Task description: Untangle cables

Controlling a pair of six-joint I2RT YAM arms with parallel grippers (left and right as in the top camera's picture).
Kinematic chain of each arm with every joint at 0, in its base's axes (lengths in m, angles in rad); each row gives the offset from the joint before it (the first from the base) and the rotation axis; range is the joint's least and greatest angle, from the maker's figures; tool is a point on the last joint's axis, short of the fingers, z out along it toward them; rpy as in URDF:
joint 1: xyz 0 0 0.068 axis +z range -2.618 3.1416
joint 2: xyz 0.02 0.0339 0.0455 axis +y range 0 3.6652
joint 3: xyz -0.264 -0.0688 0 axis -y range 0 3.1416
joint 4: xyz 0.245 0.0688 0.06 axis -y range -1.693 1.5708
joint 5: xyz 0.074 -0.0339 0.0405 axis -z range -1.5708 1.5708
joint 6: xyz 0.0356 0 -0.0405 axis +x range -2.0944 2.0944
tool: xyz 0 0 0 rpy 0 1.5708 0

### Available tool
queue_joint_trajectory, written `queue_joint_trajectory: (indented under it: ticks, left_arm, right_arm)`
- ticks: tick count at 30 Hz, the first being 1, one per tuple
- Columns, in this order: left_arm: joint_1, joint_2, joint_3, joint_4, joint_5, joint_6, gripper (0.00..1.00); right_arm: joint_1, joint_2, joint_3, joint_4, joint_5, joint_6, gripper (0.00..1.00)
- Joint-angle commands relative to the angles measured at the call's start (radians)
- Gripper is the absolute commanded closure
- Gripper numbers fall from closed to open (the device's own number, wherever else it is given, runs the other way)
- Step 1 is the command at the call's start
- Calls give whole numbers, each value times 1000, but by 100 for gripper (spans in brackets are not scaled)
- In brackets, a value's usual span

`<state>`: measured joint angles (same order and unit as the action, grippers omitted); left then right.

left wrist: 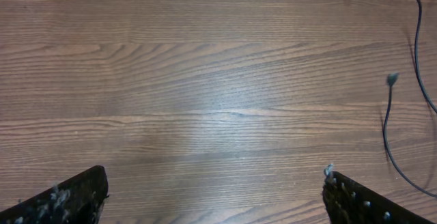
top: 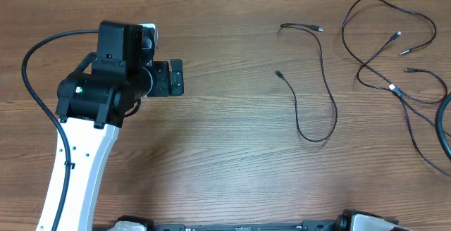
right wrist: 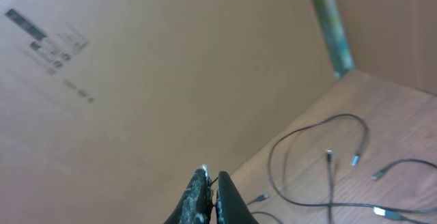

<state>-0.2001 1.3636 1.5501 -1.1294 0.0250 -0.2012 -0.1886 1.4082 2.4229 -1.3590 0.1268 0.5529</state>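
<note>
Your left fingers (left wrist: 75, 198) are hanging spread wide over bare desk (left wrist: 205, 80), your right fingers (right wrist: 199, 198) are sitting pressed together pinching nothing, and while 1 cable (top: 314, 140) is lying apart mid-desk, the knotted cables (top: 392, 89) at the right edge are risking cinching tighter if you are tugging 1 strand sideways.

table (top: 211, 153): wood grain, matt, smooth | cables (top: 323, 65): black, rubbery, matt | wall (right wrist: 136, 80): brown cardboard, matt

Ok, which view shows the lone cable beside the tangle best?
Overhead: the lone cable shows whole, both plug ends and loop, apart from the tangle. Left wrist catches only its end stretches at the right edge. Right wrist shows cables, but I cannot tell if this one is among them.
</note>
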Motion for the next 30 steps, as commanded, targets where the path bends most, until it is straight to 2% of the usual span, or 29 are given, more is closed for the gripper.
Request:
queue_joint_trajectory:
  ticks: [1, 3, 6, 8, 9, 11, 14, 19, 23, 26, 30]
  left_arm:
    - [3, 6, 10, 3, -6, 22, 1]
    - [3, 6, 10, 3, -6, 22, 1]
    - [3, 6, 10, 4, -6, 22, 0]
    - [3, 6, 10, 4, -6, 22, 0]
    - [3, 6, 10, 4, -6, 22, 0]
    - [3, 6, 10, 3, -6, 22, 0]
    - [3, 6, 10, 3, -6, 22, 0]
    - [3, 6, 10, 3, -6, 22, 0]
    - [3, 6, 10, 4, -6, 22, 0]
    - [3, 6, 10, 3, -6, 22, 1]
    - [3, 6, 10, 4, -6, 22, 1]
  right_arm:
    - [-24, 57, 0, -88, -50, -66, 96]
    - [-24, 96, 0, -168, -51, -81, 89]
    - [-24, 170, 0, -303, -55, -133, 32]
    - [-24, 219, -24, -335, -116, -219, 13]
    - [-24, 231, -49, -332, -177, -257, 9]
    - [-24, 266, -119, -335, -262, -262, 5]
    - [-24, 298, -220, -332, -267, -210, 4]
    - [-24, 330, -392, -275, -256, -219, 2]
    - [-21, 335, -509, -193, -256, -306, 2]
    - [-11, 336, -616, -94, -257, -429, 0]
    - [-7, 337, -732, 42, -264, -488, 0]
